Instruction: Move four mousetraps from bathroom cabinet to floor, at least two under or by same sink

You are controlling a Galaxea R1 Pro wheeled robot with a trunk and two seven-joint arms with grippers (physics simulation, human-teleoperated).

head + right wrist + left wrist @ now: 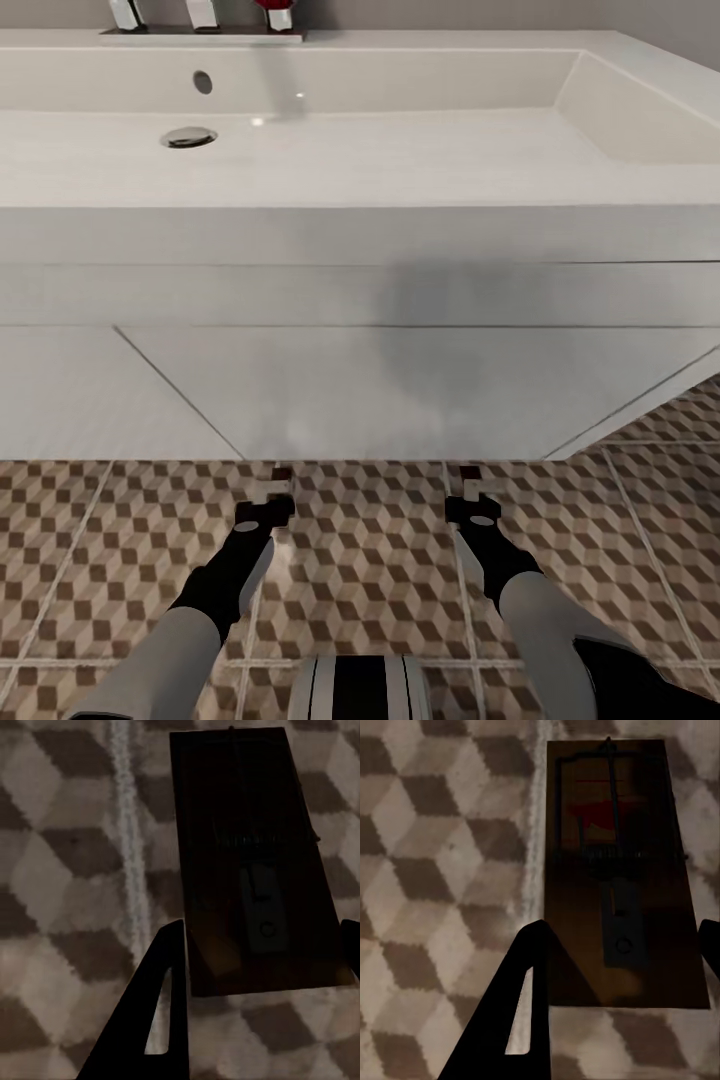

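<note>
Both arms reach low toward the foot of the white sink unit (360,380). The left end effector (268,497) and right end effector (468,492) each carry a mousetrap between spread fingers; whether they are clamped on the boards I cannot tell. Left mousetrap (619,877) and right mousetrap (251,862) sit at lower centre of the head view, over the bathroom floor (370,560), long axes running away from the fingers toward the sink base, presumably so both land beside it.
</note>
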